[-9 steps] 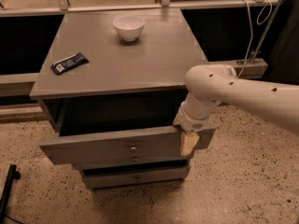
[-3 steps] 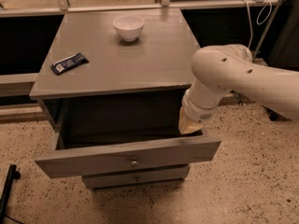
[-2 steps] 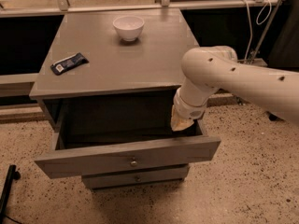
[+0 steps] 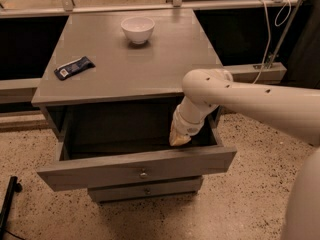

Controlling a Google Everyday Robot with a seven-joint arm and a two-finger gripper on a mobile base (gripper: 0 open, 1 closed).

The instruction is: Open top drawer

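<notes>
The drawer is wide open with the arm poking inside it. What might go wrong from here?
1. The gripper sits inside the top drawer, close behind its front. When it withdraws, it may snag that front or the edge of the cabinet top above.
2. The drawer hangs far out, so any further pull might tip it or drop it out.

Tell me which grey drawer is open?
The wide grey wooden top drawer, pulled far out; the narrower drawer beneath sits shut. The gripper hangs inside the open one.
</notes>
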